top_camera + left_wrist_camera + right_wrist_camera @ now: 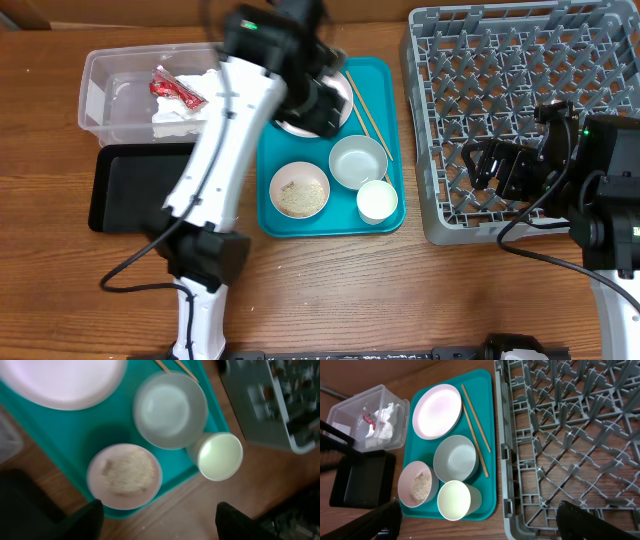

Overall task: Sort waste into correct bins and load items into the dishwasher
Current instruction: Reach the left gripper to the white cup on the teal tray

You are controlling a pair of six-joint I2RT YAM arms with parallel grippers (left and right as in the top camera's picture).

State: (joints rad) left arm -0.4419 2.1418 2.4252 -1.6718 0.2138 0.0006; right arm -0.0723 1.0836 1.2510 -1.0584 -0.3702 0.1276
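The red wrapper [175,90] and the white napkin [185,115] lie in the clear tub [100,95]. The black tray [130,190] sits in front of it. On the teal tray [300,225] are a plate [437,410], chopsticks [365,110], a bowl holding rice grains [299,190], an empty bowl [358,160] and a cup [377,201]. The grey rack [520,110] stands at the right. My left gripper [318,108] hovers open and empty over the plate [65,380]; its wrist view is blurred. My right gripper [490,165] is open and empty over the rack's front left [485,530].
The left arm hides part of the plate and of the tub in the overhead view. Bare wooden table lies in front of the teal tray and between it and the rack [570,435]. The rack holds no dishes.
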